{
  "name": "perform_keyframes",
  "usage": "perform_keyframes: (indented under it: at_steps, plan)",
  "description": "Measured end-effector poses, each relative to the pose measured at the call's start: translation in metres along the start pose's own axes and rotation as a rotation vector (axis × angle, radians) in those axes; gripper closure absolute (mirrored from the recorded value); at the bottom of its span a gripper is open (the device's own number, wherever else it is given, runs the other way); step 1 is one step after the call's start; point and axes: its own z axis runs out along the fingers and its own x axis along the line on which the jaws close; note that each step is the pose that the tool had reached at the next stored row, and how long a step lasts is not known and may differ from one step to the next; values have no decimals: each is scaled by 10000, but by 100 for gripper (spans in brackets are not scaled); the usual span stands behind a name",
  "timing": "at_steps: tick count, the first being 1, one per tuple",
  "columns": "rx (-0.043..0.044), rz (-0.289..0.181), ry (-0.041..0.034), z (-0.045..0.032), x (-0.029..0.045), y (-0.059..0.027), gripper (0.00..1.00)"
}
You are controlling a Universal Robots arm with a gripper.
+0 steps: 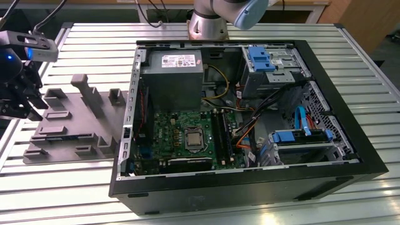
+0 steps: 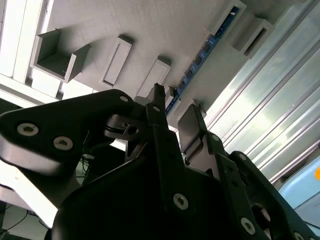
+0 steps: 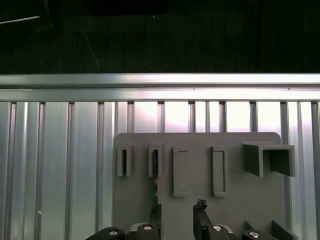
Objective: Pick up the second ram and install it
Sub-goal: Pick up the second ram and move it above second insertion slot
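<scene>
1. Ram (image 2: pixel 204 52): a long, narrow, dark blue board. It stands on its long edge in the grey holder (image 2: pixel 125 20), carried by raised slots set in one line. It is outside the case.
2. Fingers (image 3: pixel 201 217): two, black, set apart. In the first wrist view bare holder shows between them and nothing is clamped. In the second wrist view the ram's near end lies close to the fingertips. Whether either one touches it cannot be told.
3. Holder: a flat grey plate with upright rectangular pockets and open brackets. It lies flat on the desk (image 1: pixel 75 187), just beside the case on the exterior view's left.
4. Desk: ribbed silver slats running across the exterior view. It carries both the holder and the case.
5. Case (image 1: pixel 250 192): a black tower lying on its side with the side panel off and the interior facing up. Blue drive brackets and loose cables sit toward the exterior view's right.
6. Motherboard (image 1: pixel 168 136): a green board on the floor of the case. A silver square chip sits near its middle, and long black slots lie beside the chip toward the exterior view's right.
7. Arm (image 1: pixel 209 21): the grey base column stands at the desk's far edge behind the case. Its wrist end, with the fingers, hangs at the exterior view's far left by the holder's outer edge, well apart from the case.
</scene>
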Motion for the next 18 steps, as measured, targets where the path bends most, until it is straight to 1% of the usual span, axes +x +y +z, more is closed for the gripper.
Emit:
perform_keyframes:
  at_steps: [5,14,18]
  plan:
    - [-2,0,1,45,35,-2,62]
    - [-2,0,1,202,82,-8,62]
    - [-3,0,2,261,95,-10,62]
